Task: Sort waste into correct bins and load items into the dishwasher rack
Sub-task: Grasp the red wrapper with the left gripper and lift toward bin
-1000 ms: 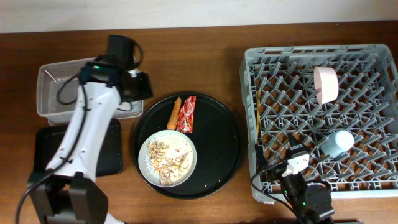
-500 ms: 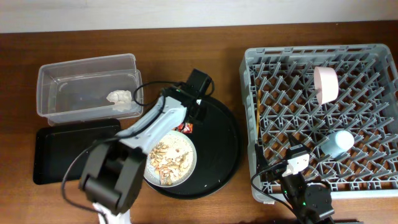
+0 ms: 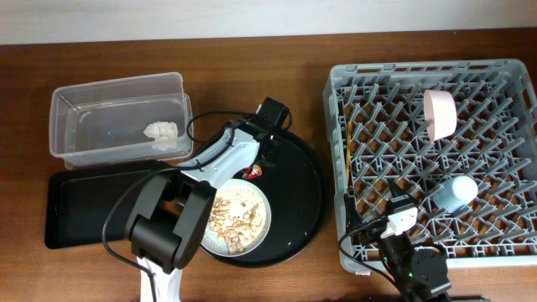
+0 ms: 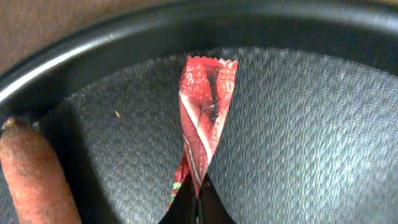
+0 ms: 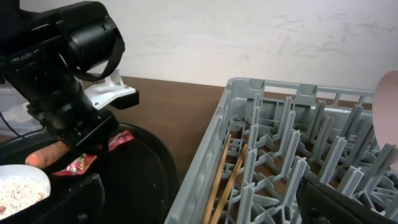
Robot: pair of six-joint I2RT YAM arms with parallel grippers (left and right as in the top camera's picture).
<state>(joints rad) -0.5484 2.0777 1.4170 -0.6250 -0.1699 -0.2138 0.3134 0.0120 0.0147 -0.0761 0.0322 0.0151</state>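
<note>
My left gripper (image 4: 199,200) is shut on the lower end of the red snack wrapper (image 4: 205,106), which is twisted and lies on the round black tray (image 3: 302,197). The orange carrot (image 4: 34,177) lies just left of it. In the overhead view the wrapper (image 3: 254,173) shows under the left arm. The pale plate (image 3: 237,220) with food scraps sits on the same tray. A crumpled tissue (image 3: 161,131) lies in the clear tub (image 3: 84,117). My right gripper (image 5: 205,202) stands open at the rack's (image 3: 403,84) near left corner, over the chopsticks (image 5: 227,177). The bowl (image 3: 440,113) and blue cup (image 3: 454,193) are in the rack.
The flat black rectangular tray (image 3: 84,210) lies in front of the clear tub, left of the round tray. The left arm stretches across the round tray's left half. A strip of bare wooden table (image 3: 327,109) separates the round tray from the rack.
The left arm has swung from the clear tub, leaving the tissue in it, to the round tray. Its jaws have closed on the red wrapper. The right arm has not moved.
</note>
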